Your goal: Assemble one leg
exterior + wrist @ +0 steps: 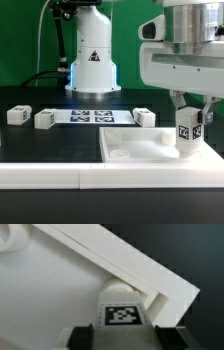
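Observation:
My gripper (188, 118) is shut on a leg (187, 129), a small white block with a black-and-white tag on its side. It holds the leg upright over the near corner, toward the exterior view's right, of the large flat white square part (150, 152) with a raised rim. In the wrist view the leg (122, 314) sits between my two black fingers (84, 336), and its far end meets a round boss (120, 285) in the corner of the rim (130, 263). Whether the leg is seated there I cannot tell.
Three more white legs lie on the black table: two at the exterior view's left (18, 116) (45, 120) and one by the square part (144, 117). The marker board (93, 116) lies between them. The robot base (92, 60) stands behind. A white ledge (60, 175) runs along the front.

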Action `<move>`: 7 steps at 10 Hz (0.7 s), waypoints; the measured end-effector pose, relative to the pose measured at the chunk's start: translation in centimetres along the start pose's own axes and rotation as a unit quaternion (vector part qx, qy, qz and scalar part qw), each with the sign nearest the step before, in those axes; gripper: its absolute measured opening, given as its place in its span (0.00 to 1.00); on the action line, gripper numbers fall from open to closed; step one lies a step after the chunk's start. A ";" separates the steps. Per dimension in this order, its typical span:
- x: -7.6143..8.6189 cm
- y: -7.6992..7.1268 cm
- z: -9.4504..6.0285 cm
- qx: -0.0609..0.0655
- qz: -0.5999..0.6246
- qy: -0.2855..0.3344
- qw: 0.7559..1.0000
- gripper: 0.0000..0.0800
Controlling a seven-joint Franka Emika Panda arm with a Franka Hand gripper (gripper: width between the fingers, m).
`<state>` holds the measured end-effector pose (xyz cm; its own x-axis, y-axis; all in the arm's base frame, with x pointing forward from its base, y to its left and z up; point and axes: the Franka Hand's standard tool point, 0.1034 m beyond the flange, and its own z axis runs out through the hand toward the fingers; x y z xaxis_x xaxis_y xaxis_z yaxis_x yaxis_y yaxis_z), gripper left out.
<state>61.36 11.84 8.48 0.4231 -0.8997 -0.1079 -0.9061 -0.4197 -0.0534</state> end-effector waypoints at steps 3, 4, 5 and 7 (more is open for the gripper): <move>-0.2 0.0 0.0 0.000 0.014 -0.001 1.000 0.64; -0.2 0.0 0.0 -0.001 -0.019 -0.001 1.000 0.64; -0.2 0.0 0.1 -0.002 -0.036 -0.001 0.999 0.78; -0.1 0.1 0.0 -0.004 -0.164 -0.002 0.986 0.80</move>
<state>61.25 11.92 8.52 0.6937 -0.7146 -0.0902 -0.7202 -0.6894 -0.0779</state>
